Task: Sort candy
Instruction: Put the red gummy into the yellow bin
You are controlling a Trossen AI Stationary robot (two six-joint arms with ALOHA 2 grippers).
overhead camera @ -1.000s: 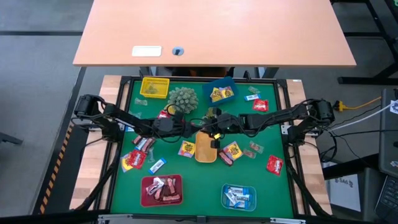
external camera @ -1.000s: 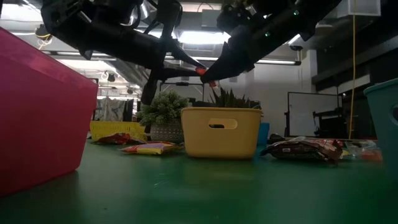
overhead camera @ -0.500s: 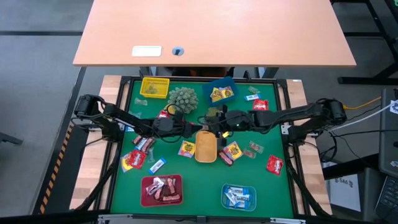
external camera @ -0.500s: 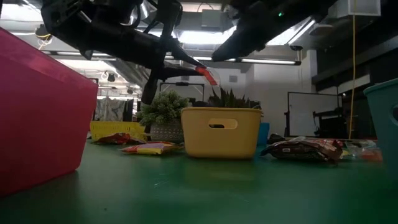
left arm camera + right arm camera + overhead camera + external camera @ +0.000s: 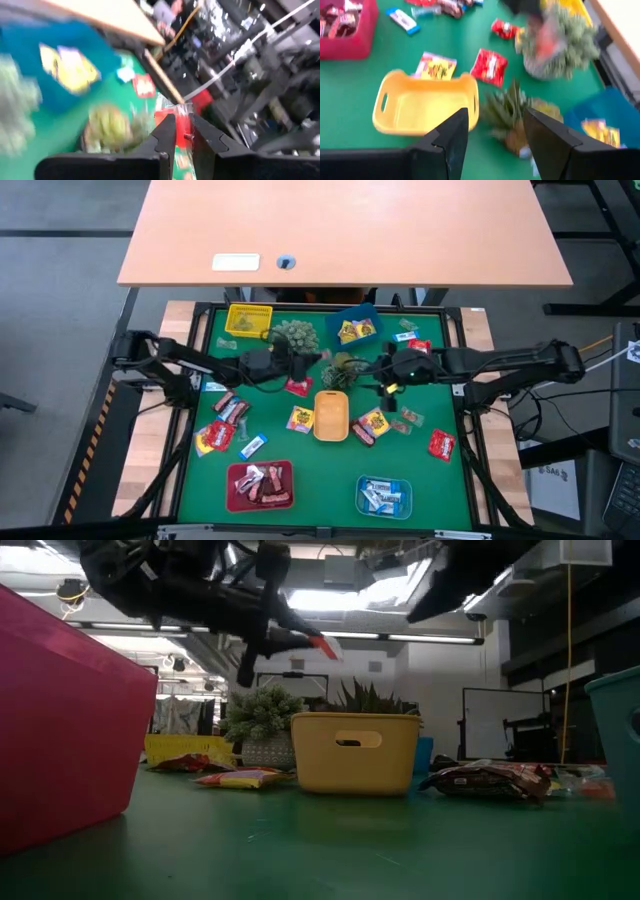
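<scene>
Up front, near edge: red tray (image 5: 232, 476) already has brown-pink sweets in it, and the pale blue tray (image 5: 361, 486) beside it has the blue-white ones.
Loose candy: plenty of it unsorted on the green surface (image 5: 320, 470): a red packet (image 5: 215, 438), a blue-white one (image 5: 253, 445), yellow ones (image 5: 300, 418) on both sides of the middle tray, and another red (image 5: 441, 444) out on the right.
Middle: orange-yellow tray (image 5: 331, 438), looks empty from the right wrist view.
Left tool: left tool (image 5: 294, 374) hangs above the surface just behind that tray, clamped together on a red candy (image 5: 325, 646), pinching one end of the wrapper so the rest sticks out past the tips.
Right tool: right tool (image 5: 496, 114) is up off the surface on the other side of the small spiky plant (image 5: 343, 368), fingers apart and nothing in them.
Back row: bigger spiky plant (image 5: 293, 335), yellow tray (image 5: 248, 308), and blue tray (image 5: 335, 315) with yellow sweets inside.
Handling: my guess is these weigh next to nothing, with crinkly, slick wrappers, so an edge pinch like this one could slip or let the candy swing. Grabbing across the fat middle of the packet seems safer than the crimped end. They're soft-ish, so no need to squeeze hard.
Watch out: plants sit right by the carry path, easy to clip.
</scene>
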